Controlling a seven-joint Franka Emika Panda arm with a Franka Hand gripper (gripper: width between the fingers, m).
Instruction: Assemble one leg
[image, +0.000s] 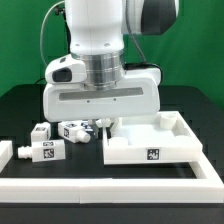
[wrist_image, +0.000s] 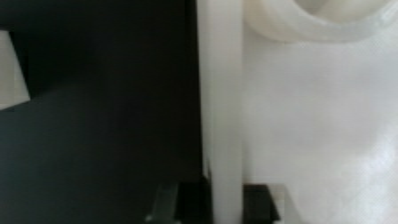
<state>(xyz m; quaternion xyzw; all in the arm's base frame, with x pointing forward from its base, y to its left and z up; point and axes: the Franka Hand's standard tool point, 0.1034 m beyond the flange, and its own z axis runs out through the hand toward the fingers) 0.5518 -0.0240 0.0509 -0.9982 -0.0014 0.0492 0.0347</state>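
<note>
At lower left of the exterior frame the leg (image: 43, 152) lies loose; likely light, stiff, slick, best pinched across its width. The gripper (wrist_image: 219, 203) straddles the panel (image: 125, 152) rim, clamped on it.

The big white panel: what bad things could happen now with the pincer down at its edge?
1. The pincer straddles the raised rim of the large flat white square plastic panel. An off-centre squeeze or push might make the panel slide or twist.
2. The small stubby white plastic legs with tag stickers lie close beside it. The arm could bump them away.
</note>
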